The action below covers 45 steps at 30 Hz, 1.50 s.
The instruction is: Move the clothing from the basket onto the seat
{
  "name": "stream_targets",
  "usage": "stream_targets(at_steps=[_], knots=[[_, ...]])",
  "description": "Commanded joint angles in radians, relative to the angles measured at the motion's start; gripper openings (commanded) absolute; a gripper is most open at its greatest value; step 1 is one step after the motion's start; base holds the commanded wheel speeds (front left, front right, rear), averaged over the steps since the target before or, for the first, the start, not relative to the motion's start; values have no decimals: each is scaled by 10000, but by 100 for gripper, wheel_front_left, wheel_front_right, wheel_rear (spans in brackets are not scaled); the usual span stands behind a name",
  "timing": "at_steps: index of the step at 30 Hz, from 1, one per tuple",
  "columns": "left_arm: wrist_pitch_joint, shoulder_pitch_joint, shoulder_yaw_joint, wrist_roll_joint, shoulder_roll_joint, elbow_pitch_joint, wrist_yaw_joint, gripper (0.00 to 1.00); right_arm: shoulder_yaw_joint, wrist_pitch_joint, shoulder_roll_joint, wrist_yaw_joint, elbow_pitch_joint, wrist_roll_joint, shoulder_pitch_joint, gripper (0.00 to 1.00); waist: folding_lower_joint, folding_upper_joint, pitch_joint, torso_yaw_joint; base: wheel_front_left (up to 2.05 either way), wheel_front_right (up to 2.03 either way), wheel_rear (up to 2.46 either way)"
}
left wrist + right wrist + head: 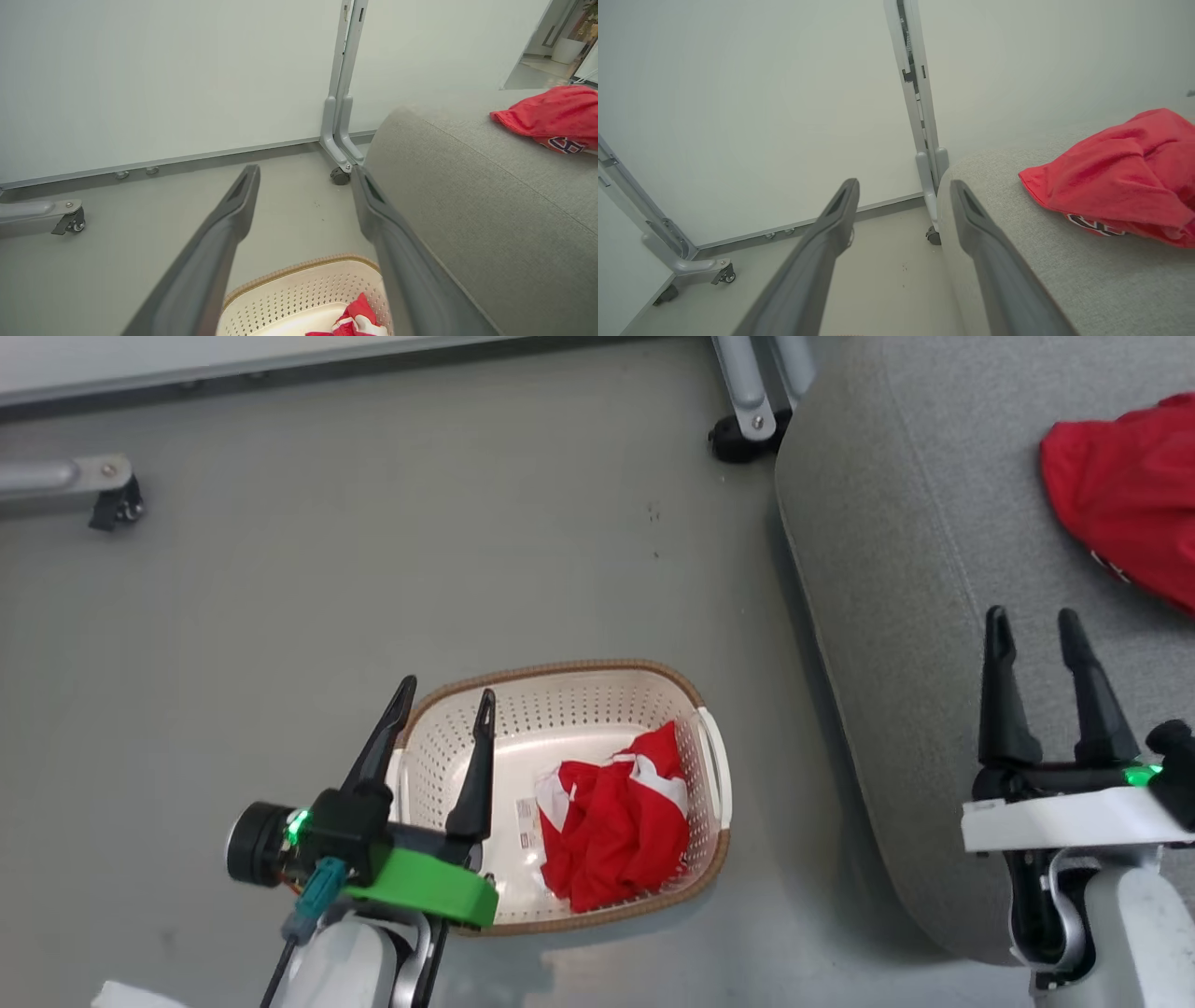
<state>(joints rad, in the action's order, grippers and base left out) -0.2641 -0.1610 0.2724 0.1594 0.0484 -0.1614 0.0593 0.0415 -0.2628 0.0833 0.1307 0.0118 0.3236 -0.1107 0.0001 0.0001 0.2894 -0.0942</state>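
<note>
The cream perforated basket with a brown rim stands on the floor, and a crumpled red garment with white trim lies in its right half. My left gripper hangs open above the basket's left side, holding nothing. The grey seat fills the right, with the red jersey lying on it; its lettering peeks out underneath. My right gripper is open over the seat's front part, left of the jersey. In the left wrist view the basket and the garment sit low between the fingers.
Grey wheeled stand legs sit on the floor at the far left and by the seat's corner. A white wall panel runs behind. Bare grey floor spreads beyond the basket.
</note>
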Motion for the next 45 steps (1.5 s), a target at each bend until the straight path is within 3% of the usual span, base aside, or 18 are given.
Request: stream_targets(at_steps=[1,7,13,17,25,33,45], knots=[[-4,-511,51,-184,39,-153,72,100,145,-31,-4,1,128,66,-327,100,-1,-1,1806,-118,0,0,0],[-4,-2157,803,-188,42,-1703,422,100,676,-31,169,1,648,84,-1116,100,-1,-1,3253,-341,0,0,0],[-4,-4041,2153,55,51,-4252,692,100,997,-31,388,1,1024,1,-1644,100,-1,-1,4394,-673,0,0,0],[62,-5260,3474,903,39,-5690,720,100,1196,-31,426,1,1344,-87,-1804,100,-1,-1,4975,-939,0,0,0],[1114,-6951,6046,3061,62,-7118,721,100,849,-31,496,1,1773,-216,-2067,100,-1,-1,5868,-1384,0,0,0],[1468,-7908,6886,3876,51,-8699,723,100,434,-31,428,1,2089,-262,-2308,100,-1,-1,6389,-1813,0,0,0],[1626,-8554,7373,4842,50,-9848,724,100,305,-31,571,1,3132,-219,-2550,100,-1,-1,7042,-1975,0,0,0]])
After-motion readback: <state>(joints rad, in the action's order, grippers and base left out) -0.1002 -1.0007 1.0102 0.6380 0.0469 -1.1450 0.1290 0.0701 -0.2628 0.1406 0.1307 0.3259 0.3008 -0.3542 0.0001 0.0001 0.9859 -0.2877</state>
